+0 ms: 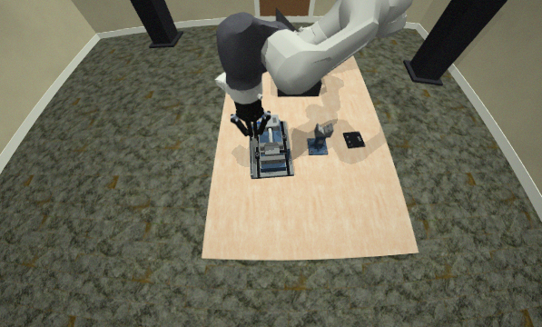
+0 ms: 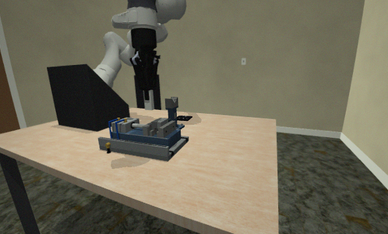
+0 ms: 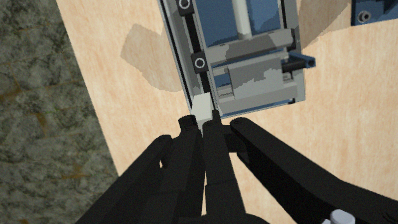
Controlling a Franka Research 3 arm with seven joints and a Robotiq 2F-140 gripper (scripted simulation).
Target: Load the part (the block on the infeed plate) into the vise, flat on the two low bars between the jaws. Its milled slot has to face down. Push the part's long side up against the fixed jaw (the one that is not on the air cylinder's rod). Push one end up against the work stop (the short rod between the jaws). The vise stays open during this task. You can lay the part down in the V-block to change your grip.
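Note:
The part, a grey block point(image 1: 271, 149) point(image 3: 256, 80), lies between the open jaws of the vise point(image 2: 135, 147). Its top face looks plain; its underside is hidden. One long side is close to the fixed jaw point(image 2: 168, 129) point(image 3: 265, 99), and one end is near the dark rod point(image 3: 295, 65) at the vise's side. Exact contact cannot be told. The moving jaw point(image 3: 260, 45) stands across a narrow gap. My gripper point(image 1: 251, 133) point(image 2: 146, 95) point(image 3: 205, 106) is shut, raised over the vise's left side in the top view. A pale piece at its fingertips looks like a finger pad.
The V-block point(image 1: 323, 130) point(image 2: 171, 103) stands on its blue post beside the vise, with nothing on it. The black infeed plate point(image 1: 354, 140) point(image 2: 184, 118) beyond it holds no block. Blue air tubes point(image 2: 116, 131) rise at the vise's cylinder end.

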